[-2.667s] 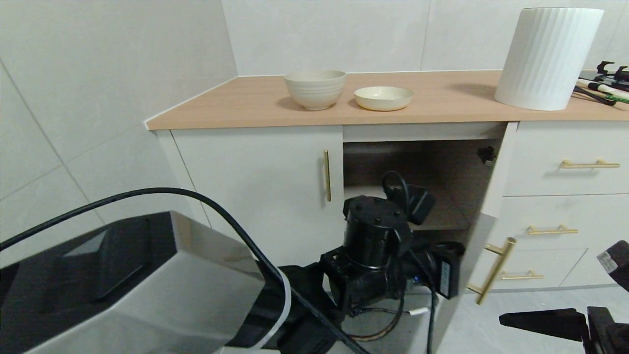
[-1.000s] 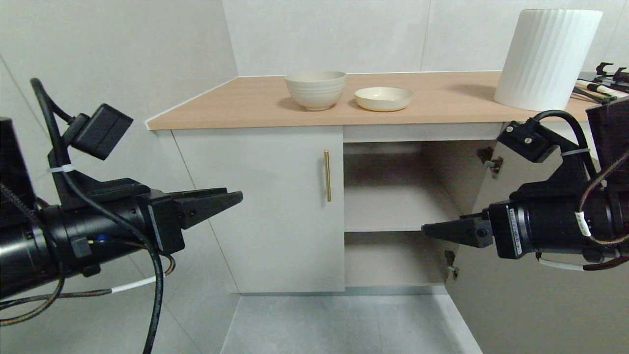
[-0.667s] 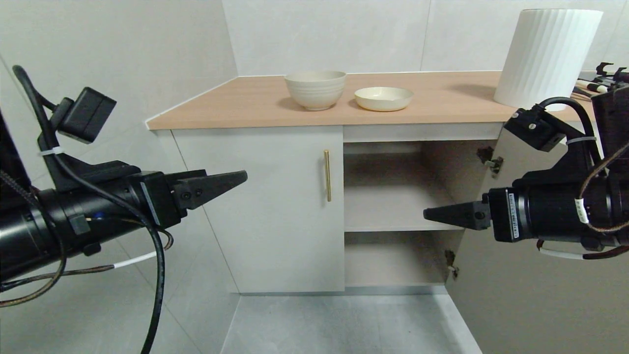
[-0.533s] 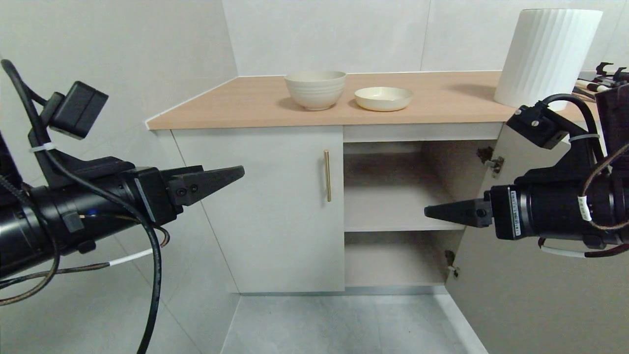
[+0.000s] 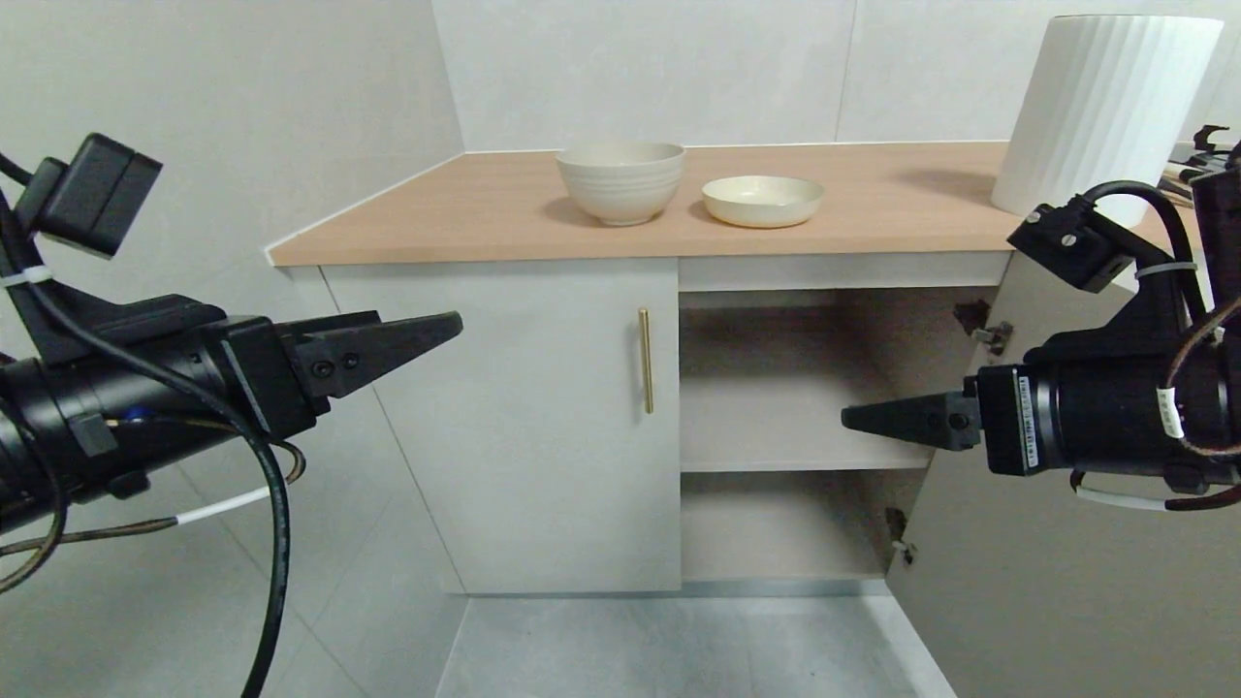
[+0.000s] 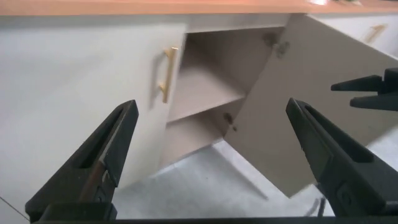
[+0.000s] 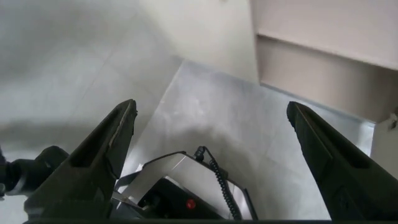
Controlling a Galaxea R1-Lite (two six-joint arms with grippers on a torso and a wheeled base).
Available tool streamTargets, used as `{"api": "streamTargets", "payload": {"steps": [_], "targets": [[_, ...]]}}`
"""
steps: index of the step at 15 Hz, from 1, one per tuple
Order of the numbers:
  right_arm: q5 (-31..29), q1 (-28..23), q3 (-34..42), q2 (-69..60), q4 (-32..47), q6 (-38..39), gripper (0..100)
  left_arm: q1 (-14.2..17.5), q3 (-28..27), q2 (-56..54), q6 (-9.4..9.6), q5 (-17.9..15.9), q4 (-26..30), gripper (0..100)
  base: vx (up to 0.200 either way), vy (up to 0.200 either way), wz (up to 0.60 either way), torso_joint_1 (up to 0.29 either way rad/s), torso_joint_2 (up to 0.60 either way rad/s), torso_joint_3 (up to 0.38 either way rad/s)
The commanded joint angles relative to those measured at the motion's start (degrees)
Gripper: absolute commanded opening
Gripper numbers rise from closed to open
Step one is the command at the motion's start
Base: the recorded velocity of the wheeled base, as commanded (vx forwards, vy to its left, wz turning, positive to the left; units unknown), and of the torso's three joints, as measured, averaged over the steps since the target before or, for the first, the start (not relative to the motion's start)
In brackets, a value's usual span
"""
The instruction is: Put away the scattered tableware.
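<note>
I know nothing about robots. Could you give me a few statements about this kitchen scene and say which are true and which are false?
1. The bowl and the small dish stand on the countertop. True.
2. The left gripper holds the bowl. False: it is open and holds nothing.
3. One cabinet door stands open. True.
4. The small dish sits inside the bowl. False: it stands beside the bowl, apart from it.
5. The right gripper is shut. False: it is open.

Cream bowl (image 5: 620,181) beside shallow dish (image 5: 763,200), both upright on countertop (image 5: 465,218).
</note>
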Motion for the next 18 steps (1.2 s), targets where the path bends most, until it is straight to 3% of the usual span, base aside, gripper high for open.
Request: {"api": "streamTargets", "payload": {"steps": [1, 7, 10, 18], "targets": [[0.1, 0.1, 0.1, -0.8, 0.0, 0.0, 100, 0.0, 0.0, -0.1, -0.02, 0.0, -0.1, 100, 0.2, 0.0, 0.0, 0.012, 0.01, 0.002], [2.0, 0.4, 1.4, -4.2, 2.2, -0.5, 100, 0.0, -0.1, -0.1, -0.46, 0.1, -0.5, 100, 0.2, 0.0, 0.0, 0.004, 0.0, 0.004], [4.0, 0.4, 3.7, -5.9, 1.8, -4.6, 100, 0.0, -0.1, -0.2, -1.42, 0.1, -0.7, 100, 0.0, 0.0, 0.0, 0.0, 0.0, 0.0], [3.5, -1.6, 8.0, -5.6, -5.7, -8.5, 100, 0.0, -0.3, 1.3, -1.42, -0.3, -0.6, 100, 0.0, 0.0, 0.0, 0.001, -0.01, -0.006]]}}
